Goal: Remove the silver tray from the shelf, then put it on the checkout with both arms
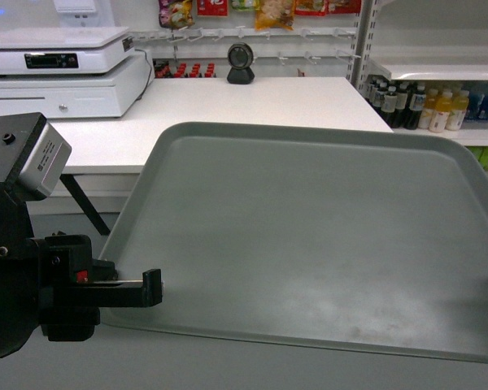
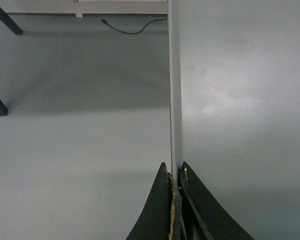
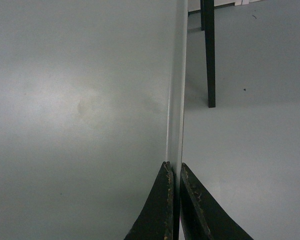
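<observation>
Carrying the silver tray (image 1: 309, 244) in mid-air, off the shelf (image 1: 439, 71) and short of the checkout (image 1: 252, 106) ahead. Pinching its left rim with the left gripper (image 1: 150, 288) and its right rim with the right gripper (image 3: 174, 172), one on each side, likely keeping so wide a tray level. Running away from each pincer, rim between pressed fingers, floor beneath.

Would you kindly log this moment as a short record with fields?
Held item: silver tray, clear of the shelf, in the air
Left hand: shut on the tray's left rim
Right hand: shut on the tray's right rim, outside the head view
Checkout: ahead, partly hidden behind the tray's far edge
Placement: not yet done
</observation>
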Robot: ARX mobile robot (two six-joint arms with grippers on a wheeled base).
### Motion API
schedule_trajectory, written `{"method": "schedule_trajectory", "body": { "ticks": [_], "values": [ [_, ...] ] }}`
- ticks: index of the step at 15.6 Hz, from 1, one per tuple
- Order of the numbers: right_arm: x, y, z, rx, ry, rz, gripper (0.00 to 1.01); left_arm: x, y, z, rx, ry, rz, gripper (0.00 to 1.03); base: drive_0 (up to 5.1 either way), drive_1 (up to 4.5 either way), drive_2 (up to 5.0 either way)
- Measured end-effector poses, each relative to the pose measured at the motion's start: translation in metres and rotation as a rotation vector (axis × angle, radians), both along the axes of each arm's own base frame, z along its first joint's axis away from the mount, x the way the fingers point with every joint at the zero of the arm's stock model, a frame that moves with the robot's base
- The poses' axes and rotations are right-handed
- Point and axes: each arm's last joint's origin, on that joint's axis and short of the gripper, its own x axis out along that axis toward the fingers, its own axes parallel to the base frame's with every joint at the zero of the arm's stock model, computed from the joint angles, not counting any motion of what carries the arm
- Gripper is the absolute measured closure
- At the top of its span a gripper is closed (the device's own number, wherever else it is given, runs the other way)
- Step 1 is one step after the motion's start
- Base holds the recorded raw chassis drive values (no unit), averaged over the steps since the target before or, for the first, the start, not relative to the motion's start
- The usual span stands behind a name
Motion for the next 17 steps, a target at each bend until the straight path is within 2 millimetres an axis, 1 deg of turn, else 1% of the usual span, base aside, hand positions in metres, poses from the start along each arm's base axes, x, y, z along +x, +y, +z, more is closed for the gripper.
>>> {"method": "schedule_trajectory", "body": {
  "ticks": [17],
  "values": [
    [-0.0001,0.0,-0.0003,0.0,0.003,0.0,0.99,-0.0001,0.0001,-0.0003,0.001,0.002,0.0,1.0,0.0,4.08,-4.1]
  ]
}}
